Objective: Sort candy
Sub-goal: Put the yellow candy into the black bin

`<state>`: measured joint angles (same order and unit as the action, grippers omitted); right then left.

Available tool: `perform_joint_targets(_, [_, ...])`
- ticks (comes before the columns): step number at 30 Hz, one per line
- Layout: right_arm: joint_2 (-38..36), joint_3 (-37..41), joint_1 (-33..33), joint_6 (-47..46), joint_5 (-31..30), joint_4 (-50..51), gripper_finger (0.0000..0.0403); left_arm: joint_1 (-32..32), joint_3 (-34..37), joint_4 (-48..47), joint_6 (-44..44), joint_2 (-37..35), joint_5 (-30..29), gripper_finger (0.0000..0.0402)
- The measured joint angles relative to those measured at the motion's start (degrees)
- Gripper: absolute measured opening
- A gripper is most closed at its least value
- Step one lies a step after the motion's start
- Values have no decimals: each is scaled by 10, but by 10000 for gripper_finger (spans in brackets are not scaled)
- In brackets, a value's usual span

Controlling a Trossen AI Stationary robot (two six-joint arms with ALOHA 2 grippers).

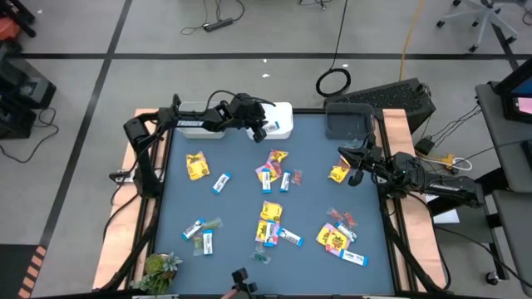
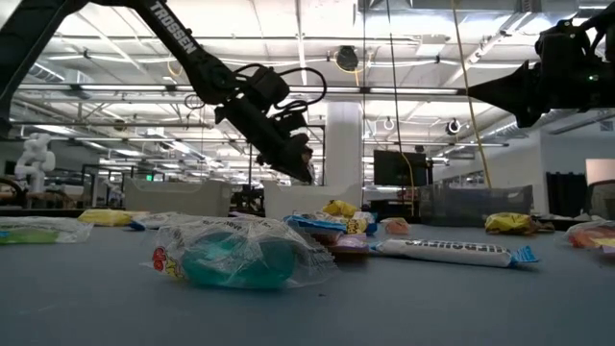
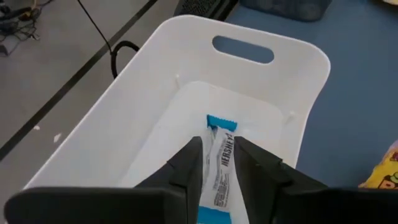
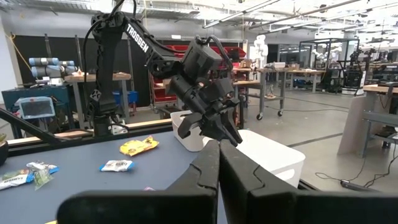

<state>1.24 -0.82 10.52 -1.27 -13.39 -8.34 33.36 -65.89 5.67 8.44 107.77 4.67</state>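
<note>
Sorting barely begun: left gripper (image 3: 217, 163) over the white bin (image 3: 298, 93), fingers part open above a blue-and-white bar (image 3: 219, 163) that already lies inside. Bin below otherwise bare. Remaining candy (image 1: 271, 223) scattered in front of it; right gripper (image 1: 356, 172) closed, empty.

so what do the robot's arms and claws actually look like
Both arms are dark, near-black jointed links; the left arm carries white "TROSSEN" lettering along one link, and black cables loop beside its wrist. The left claw and right claw each have two flat, dark, tapering fingers. The right arm looks equally dark.
</note>
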Motion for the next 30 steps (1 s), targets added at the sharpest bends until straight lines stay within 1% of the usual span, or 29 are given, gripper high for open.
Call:
perform_joint_targets(3, [0,0,0,0,0,0,0,-3,0,2,13,0,0,78])
perform_joint_targets(6, [0,0,0,0,0,0,0,-12,1,13,15,0,-1,39])
perform_joint_targets(8, [0,0,0,0,0,0,0,-23,12,38,14,0,-1,12])
perform_joint_targets(9, [0,0,0,2,0,-2,0,-29,21,57,12,0,-1,7])
perform_joint_targets(11, [0,0,0,14,0,-5,0,-43,41,101,11,-1,-10,9])
perform_joint_targets(14, [0,0,0,58,-2,-3,0,-67,64,146,11,-7,-57,9])
perform_joint_targets(17, [0,0,0,70,-1,-1,0,-90,92,159,11,-26,-82,5])
perform_joint_targets(19, [0,0,0,80,-6,0,0,-104,109,185,12,-43,-87,4])
perform_joint_targets(23, [0,0,0,84,-31,-3,0,-128,165,244,10,-85,-93,3])
perform_joint_targets(27, [0,0,0,83,-29,-5,0,-151,233,316,9,-132,-94,3])
perform_joint_targets(30, [0,0,0,61,-28,-3,0,-170,283,358,8,-159,-94,2])
